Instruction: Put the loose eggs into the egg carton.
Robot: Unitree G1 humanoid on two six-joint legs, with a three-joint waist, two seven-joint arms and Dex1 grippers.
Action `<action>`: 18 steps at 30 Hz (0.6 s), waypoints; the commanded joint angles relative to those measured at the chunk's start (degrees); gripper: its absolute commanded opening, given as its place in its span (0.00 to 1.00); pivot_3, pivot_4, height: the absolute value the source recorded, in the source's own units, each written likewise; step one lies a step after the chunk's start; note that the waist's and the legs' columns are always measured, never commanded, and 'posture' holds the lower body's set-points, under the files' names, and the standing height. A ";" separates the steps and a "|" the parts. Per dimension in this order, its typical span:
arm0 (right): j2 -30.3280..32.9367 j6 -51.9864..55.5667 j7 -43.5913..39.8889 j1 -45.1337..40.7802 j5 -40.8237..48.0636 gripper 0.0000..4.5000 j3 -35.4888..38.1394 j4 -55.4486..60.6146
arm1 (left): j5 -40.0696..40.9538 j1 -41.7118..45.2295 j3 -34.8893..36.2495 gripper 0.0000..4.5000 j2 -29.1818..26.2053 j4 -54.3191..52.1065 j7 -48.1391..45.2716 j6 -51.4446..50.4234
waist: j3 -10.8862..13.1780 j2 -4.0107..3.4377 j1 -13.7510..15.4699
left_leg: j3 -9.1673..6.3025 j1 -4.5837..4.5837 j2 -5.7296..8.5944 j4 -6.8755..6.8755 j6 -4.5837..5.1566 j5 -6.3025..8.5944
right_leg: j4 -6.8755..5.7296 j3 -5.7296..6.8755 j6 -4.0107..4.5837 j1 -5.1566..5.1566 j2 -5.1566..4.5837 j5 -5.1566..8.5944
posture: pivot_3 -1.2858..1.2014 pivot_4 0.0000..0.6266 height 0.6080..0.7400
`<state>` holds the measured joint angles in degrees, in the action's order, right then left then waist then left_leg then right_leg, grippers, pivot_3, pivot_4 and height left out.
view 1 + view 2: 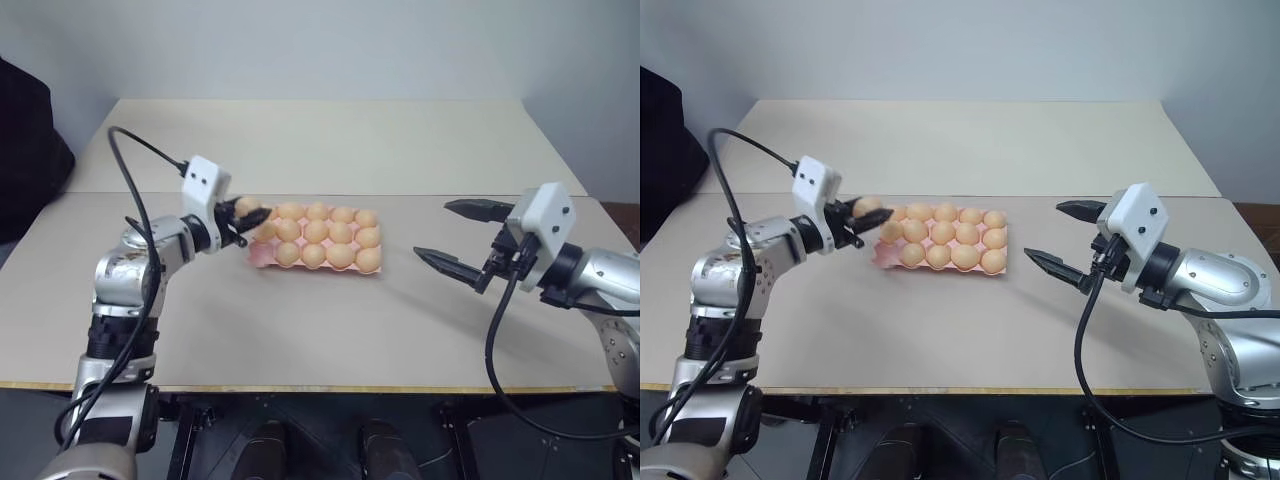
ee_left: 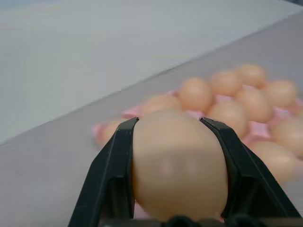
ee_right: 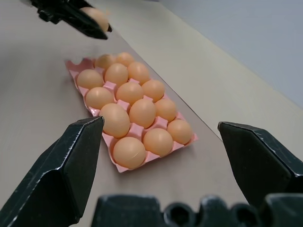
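Counter: a pale beige top that carries everything; the carton sits near its middle, within reach of both arms, which suits a two-armed loading job.

Egg carton: a flat pink lidless tray, lying level on the counter just left of centre. Nearly all of its cups hold eggs, so the task looks close to done. I cannot tell for certain which cup is free; the near-left corner seems the likely one.

Right claw: hangs above the counter well to the right of the carton, its two black fingers spread wide with nothing between them. It points toward the tray, probably parked out of the way while the other arm works.

Left claw: at the far-left corner of the carton, raised off the counter, pointing right toward the tray. Its fingers are clamped on one egg, pressing on its two opposite sides, which keeps the smooth shell from rolling out.

Held egg: light orange-tan, gripped across its middle and carried in the air over the tray's left end. Judged next: lower it into the free cup and only then let go, since a drop from here could knock it against its neighbours.

Seated eggs: alike in colour, each resting in its own cup in rows, touching or nearly so.
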<state>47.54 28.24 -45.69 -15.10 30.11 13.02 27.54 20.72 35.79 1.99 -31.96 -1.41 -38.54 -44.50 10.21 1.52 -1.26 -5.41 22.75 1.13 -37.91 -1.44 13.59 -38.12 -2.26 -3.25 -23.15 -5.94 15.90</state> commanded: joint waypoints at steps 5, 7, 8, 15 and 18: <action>0.39 0.57 1.47 0.65 1.46 1.00 2.72 2.97 | 1.40 -1.73 -0.57 0.55 -3.19 -3.77 -1.99 -5.20 | 0.00 0.00 0.00 | 0.00 0.01 0.00 0.00 0.00 0.00 | 0.02 0.01 0.00 0.00 0.00 0.00 | 0.52 0.24 1.00; 0.29 0.66 1.67 0.50 1.44 1.00 2.62 2.88 | 1.21 -1.90 -0.48 0.67 -2.70 -3.51 -1.56 -4.91 | 0.00 0.00 0.14 | 0.00 0.03 0.00 0.00 0.00 0.00 | 0.04 0.01 0.00 0.00 0.00 0.00 | 0.52 0.24 1.00; 0.24 0.70 1.72 0.38 1.42 1.00 2.56 2.82 | 1.17 -1.84 -0.59 0.75 -2.72 -3.24 -1.90 -4.44 | 0.00 0.00 0.20 | 0.00 0.03 0.00 0.00 0.00 0.00 | 0.04 0.01 0.00 0.00 -0.01 0.00 | 0.52 0.24 1.00; 0.12 1.23 1.96 -0.50 1.81 1.00 2.47 2.78 | 3.80 -1.17 5.14 0.99 -5.31 -6.35 -2.43 -3.82 | 0.00 0.00 0.07 | 0.00 0.04 0.00 0.00 0.00 0.00 | 0.03 0.01 0.00 -0.02 0.00 0.00 | 0.52 0.24 1.00; 0.20 1.26 1.61 -0.33 2.19 1.00 2.79 2.47 | 6.14 -4.48 11.73 0.99 -10.09 -8.51 -5.34 -2.05 | 0.00 0.00 -0.55 | 0.00 0.05 -0.03 0.02 0.00 0.00 | 0.03 0.00 0.00 -0.06 0.01 0.00 | 0.52 0.24 1.00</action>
<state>47.53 29.47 -43.99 -14.88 30.71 13.82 28.70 25.33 32.33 8.80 -39.75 -7.43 -42.27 -48.40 10.22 1.52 -1.81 -5.41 22.79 1.09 -37.90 -1.43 13.60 -38.09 -2.26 -3.25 -23.21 -5.93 15.90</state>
